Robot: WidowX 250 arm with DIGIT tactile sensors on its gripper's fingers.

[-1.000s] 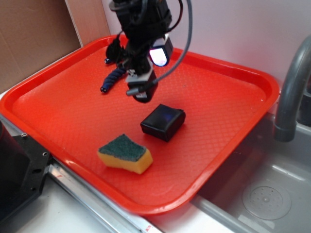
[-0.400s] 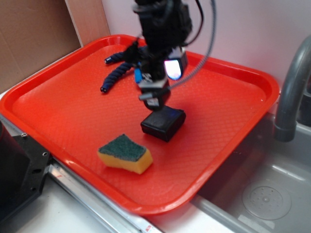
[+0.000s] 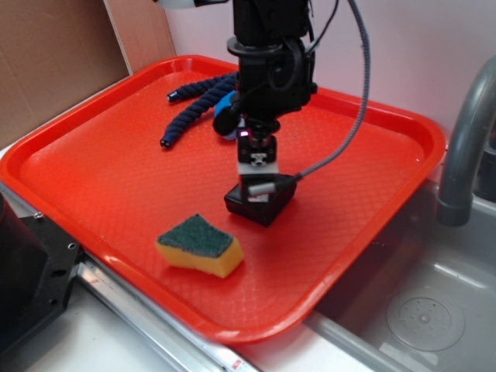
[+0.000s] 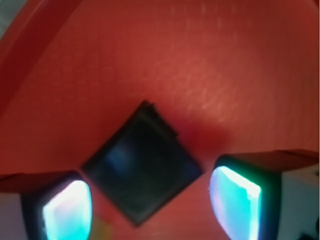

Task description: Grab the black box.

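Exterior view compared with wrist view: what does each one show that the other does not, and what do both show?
Only the exterior view shows the whole sponge, the blue-black rope and the grey faucet.

Only the wrist view shows the two fingertips, open, with the black box lying diagonally between them.

Both show the black box on the red tray, with the gripper above it.

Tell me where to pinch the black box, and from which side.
Come straight down. In the wrist view the black box sits corner-on between the open pincer fingers, so they'd meet corners. Rotate the wrist until the pads face two opposite flat sides, then close at mid-length.
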